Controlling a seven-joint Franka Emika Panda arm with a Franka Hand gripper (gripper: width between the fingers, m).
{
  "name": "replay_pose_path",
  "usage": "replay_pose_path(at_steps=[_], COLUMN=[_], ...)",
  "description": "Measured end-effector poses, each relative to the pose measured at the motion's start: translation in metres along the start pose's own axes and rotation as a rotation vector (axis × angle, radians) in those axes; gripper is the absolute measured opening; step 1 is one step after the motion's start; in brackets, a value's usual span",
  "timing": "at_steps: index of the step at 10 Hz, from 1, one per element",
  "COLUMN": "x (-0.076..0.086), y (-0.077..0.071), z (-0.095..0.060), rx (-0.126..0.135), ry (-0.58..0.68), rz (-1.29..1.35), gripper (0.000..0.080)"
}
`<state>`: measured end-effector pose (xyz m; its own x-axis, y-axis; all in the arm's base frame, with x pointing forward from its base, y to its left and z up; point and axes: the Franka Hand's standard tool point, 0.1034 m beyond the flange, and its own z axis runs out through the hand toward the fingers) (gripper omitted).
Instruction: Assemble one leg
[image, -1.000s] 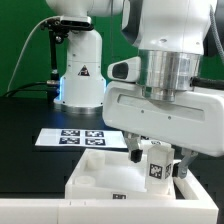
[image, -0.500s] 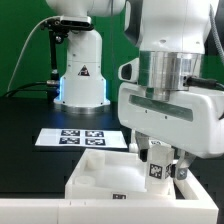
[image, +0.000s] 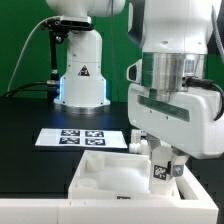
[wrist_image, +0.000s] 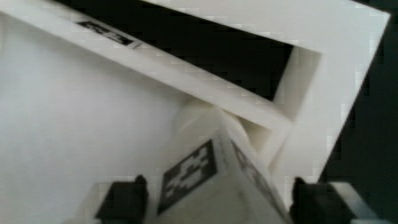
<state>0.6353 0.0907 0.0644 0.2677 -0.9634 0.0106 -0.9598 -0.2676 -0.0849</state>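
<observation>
The leg (image: 160, 171), a small white block with a black-and-white tag, stands upright between my gripper's (image: 159, 160) fingers. The gripper is shut on it. It stands in the corner of the large white square tray-like part (image: 108, 172) on the exterior view's right. In the wrist view the leg (wrist_image: 214, 165) points down into that corner, where two raised rims of the tray-like part (wrist_image: 89, 120) meet. The dark fingers (wrist_image: 125, 200) sit on either side of my gripper's centre (wrist_image: 221, 202). The leg's lower end touches the tray-like part.
The marker board (image: 84, 137) lies flat on the black table behind the tray-like part. The arm's white base (image: 82, 78) stands further back at the exterior view's left. A green wall is behind.
My gripper has moved toward the exterior view's right and slightly down, nudging the leg, which stays in the tray-like part's corner. The tray-like part has shifted slightly right; the marker board has not moved.
</observation>
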Motion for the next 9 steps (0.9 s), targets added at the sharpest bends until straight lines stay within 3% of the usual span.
replay_pose_path(at_steps=[7,9], x=[0.0000,0.0000], y=[0.0000,0.0000], z=[0.0000,0.0000], rx=[0.000,0.000], ry=[0.000,0.000], rz=[0.000,0.000], gripper=[0.0390,0.0630])
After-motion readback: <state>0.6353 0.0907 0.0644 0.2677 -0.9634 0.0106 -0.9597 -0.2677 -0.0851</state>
